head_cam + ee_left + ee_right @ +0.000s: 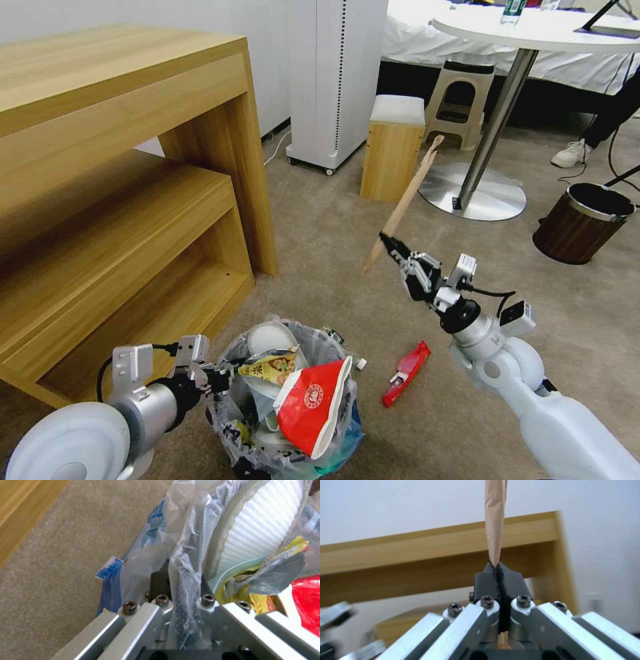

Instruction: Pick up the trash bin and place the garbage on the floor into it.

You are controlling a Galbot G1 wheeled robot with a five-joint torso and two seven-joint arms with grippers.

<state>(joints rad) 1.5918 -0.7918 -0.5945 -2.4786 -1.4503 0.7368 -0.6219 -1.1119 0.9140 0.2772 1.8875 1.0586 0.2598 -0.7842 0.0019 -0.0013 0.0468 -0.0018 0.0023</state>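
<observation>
The trash bin (325,341), black under a crinkly clear bag, hangs low at the near left. My left gripper (217,381) is shut on its bag-covered rim (186,555). Inside lie a red-white crushed bowl (313,407), a white slipper (263,525) and a yellow wrapper (270,368). My right gripper (390,243) is raised above the carpet, to the right of the bin and beyond it. It is shut on the lower end of a creased strip of brown paper that slants up and away. The fingertips (488,576) pinch the strip (495,517). A red wrapper (405,373) lies on the floor to the right of the bin.
A wooden desk with a lower shelf (120,200) fills the left. Beyond stand a white appliance (333,80), a wooden box stool (393,147) and a round table's metal base (477,193). A brown bin with a metal rim (583,223) stands at the right.
</observation>
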